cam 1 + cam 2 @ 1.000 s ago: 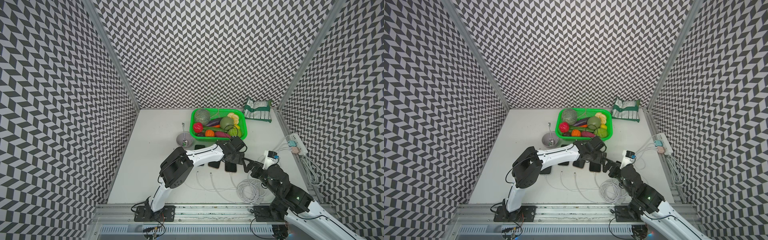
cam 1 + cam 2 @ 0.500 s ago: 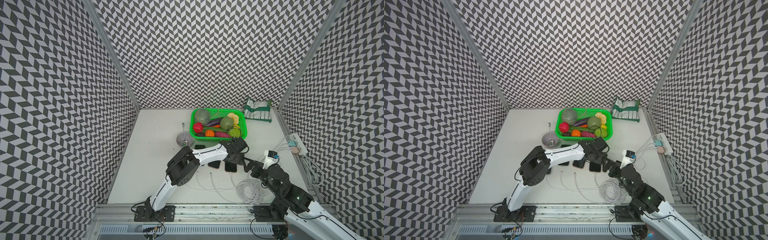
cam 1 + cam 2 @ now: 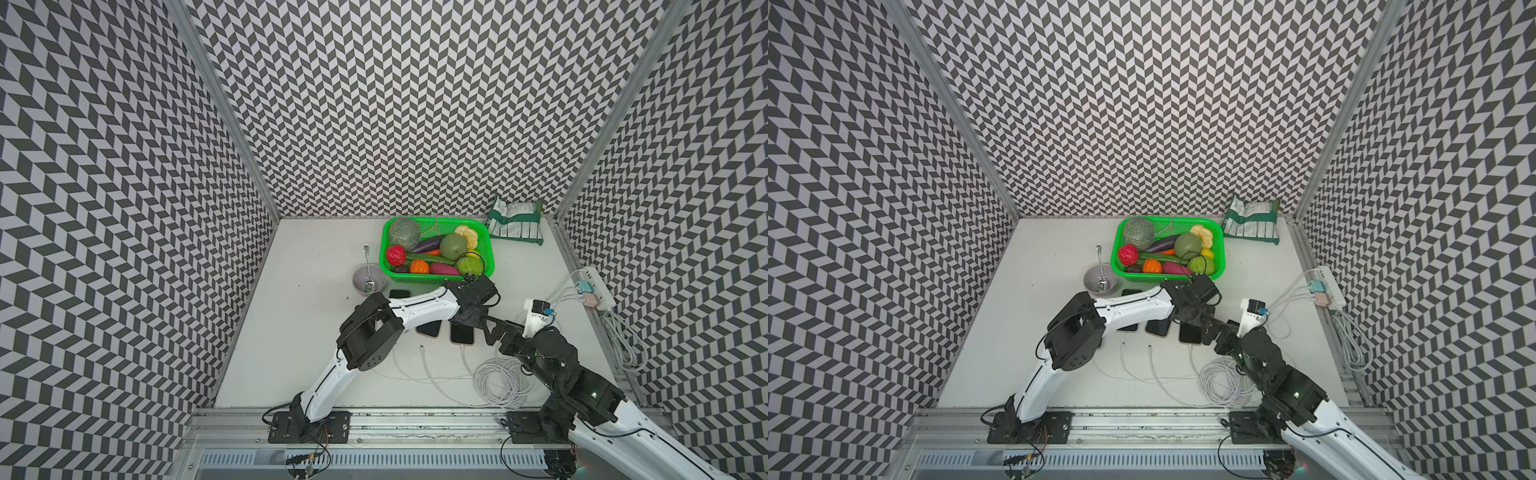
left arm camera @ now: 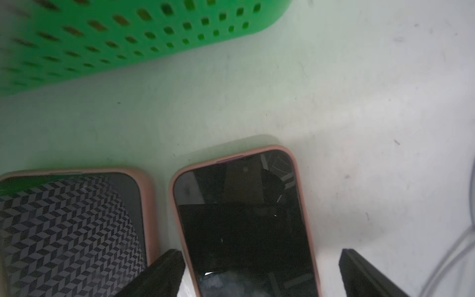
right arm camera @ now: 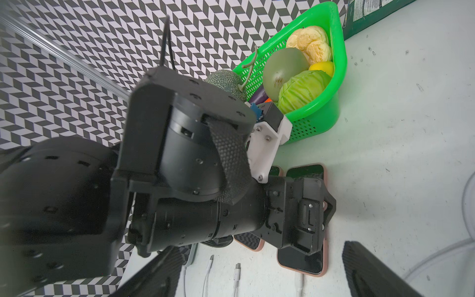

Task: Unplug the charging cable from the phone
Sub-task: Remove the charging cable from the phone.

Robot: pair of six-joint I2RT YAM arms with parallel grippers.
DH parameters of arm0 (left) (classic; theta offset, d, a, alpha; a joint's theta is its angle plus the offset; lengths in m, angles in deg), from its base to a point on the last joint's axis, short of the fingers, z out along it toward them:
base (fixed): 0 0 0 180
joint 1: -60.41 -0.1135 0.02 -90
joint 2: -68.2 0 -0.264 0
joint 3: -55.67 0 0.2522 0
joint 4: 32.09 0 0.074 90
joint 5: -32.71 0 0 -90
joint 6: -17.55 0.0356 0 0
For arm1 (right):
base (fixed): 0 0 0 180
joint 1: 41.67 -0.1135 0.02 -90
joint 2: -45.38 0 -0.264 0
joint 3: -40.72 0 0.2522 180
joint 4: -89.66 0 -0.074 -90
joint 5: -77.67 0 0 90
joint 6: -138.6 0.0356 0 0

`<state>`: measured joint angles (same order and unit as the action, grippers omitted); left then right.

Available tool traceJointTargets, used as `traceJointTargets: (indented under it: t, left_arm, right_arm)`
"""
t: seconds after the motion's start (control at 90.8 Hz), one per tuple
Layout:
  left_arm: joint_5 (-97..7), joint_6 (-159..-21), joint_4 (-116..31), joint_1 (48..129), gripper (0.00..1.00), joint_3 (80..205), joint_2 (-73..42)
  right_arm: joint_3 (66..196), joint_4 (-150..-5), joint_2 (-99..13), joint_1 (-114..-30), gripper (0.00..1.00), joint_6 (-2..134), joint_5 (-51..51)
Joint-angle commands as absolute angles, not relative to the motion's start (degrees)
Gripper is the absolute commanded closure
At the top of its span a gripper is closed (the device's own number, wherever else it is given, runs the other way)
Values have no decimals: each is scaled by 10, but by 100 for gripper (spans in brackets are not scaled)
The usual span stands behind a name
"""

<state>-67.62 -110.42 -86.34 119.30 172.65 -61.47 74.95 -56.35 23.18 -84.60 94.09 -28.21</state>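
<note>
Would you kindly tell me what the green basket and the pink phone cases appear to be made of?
Green basket: probably moulded plastic, slightly glossy; uniform colour, regular rows of holes. Pink phone cases: likely silicone or soft plastic, matte; rounded lip showing no glare.

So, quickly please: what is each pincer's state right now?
Left pincer: open, astride the pink-cased dark-screened phone, holding nothing.
Right pincer: open, holding nothing.

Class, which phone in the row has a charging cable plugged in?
The end phone beside the right gripper: its cable is attached; other cable ends lie loose.
</note>
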Motion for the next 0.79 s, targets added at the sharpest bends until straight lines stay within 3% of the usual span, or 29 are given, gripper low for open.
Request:
traceJointTargets:
  t: [0.0,0.782]
  left_arm:
    - [-694,-1099,-871,1197,0,1732,-616]
    - [-696,-1092,-891,1194,0,1780,-667]
  right_arm:
    - [741,-595,230,-845,0,933,-278]
    - [740,-597,229,-844,0,927,-264]
